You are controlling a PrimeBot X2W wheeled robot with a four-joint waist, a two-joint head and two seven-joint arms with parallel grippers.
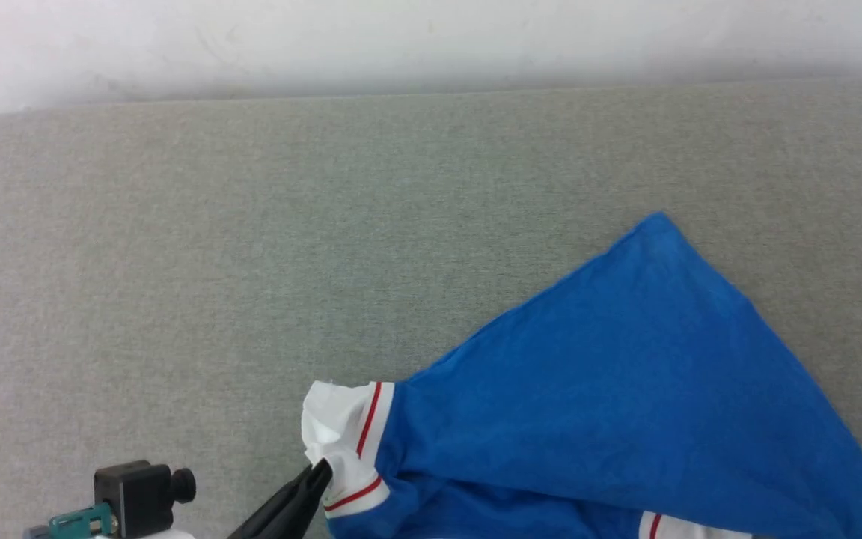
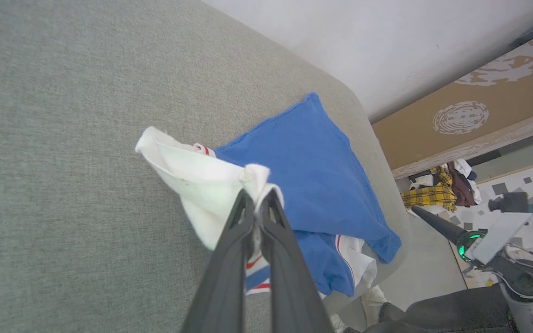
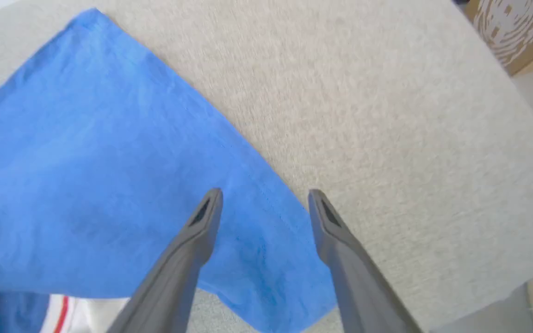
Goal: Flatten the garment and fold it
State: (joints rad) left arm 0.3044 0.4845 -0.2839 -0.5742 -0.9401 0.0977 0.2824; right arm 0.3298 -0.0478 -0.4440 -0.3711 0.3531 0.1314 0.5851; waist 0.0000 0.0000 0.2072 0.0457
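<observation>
Clearly soft and light, the garment (image 1: 625, 389) lies rumpled, near right on the grey cushion (image 1: 251, 224), and will likely sag where unsupported; cuffs and hem corners suit gripping. The left gripper (image 2: 257, 196) pinches its white sleeve (image 2: 192, 180); the right gripper (image 3: 265, 203) hangs open over the blue edge. No writing is legible.
</observation>
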